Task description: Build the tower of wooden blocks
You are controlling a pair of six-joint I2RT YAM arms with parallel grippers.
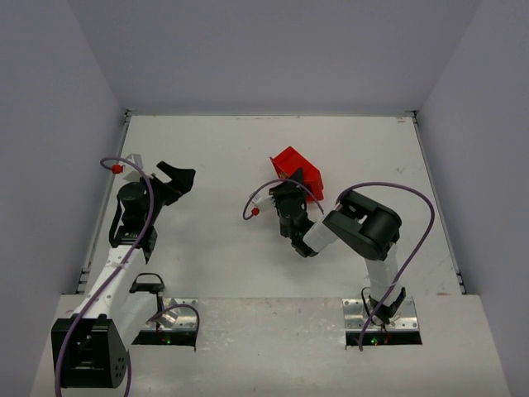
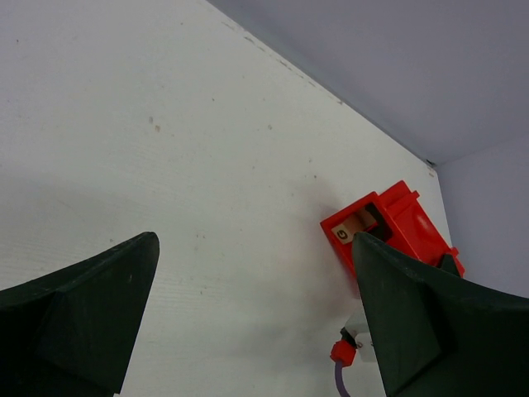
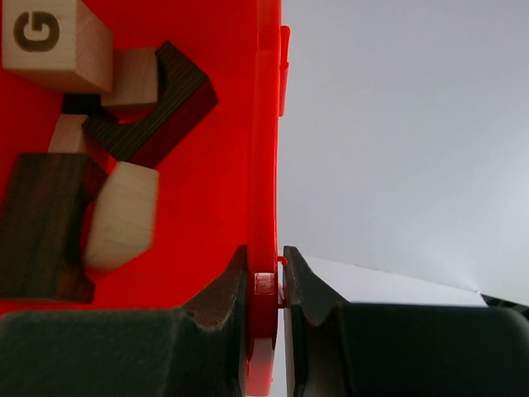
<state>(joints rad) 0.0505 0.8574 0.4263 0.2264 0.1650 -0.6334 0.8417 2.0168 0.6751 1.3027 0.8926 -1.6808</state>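
My right gripper (image 1: 291,188) (image 3: 266,277) is shut on the wall of the red plastic bin (image 1: 299,170) (image 3: 207,165) and holds it tipped up above the table. Inside the bin lie several loose wooden blocks: a pale one marked G (image 3: 50,41), a dark brown one (image 3: 45,223) and a pale one (image 3: 122,217). No stacked tower shows. My left gripper (image 1: 176,177) (image 2: 248,314) is open and empty at the left of the table. The left wrist view shows the bin (image 2: 397,227) with the G block (image 2: 351,229) at its mouth.
White table (image 1: 215,240) with grey walls around it. A purple cable with a red plug (image 1: 255,211) hangs beside the right wrist. The left arm's cable (image 1: 116,168) loops near the left edge.
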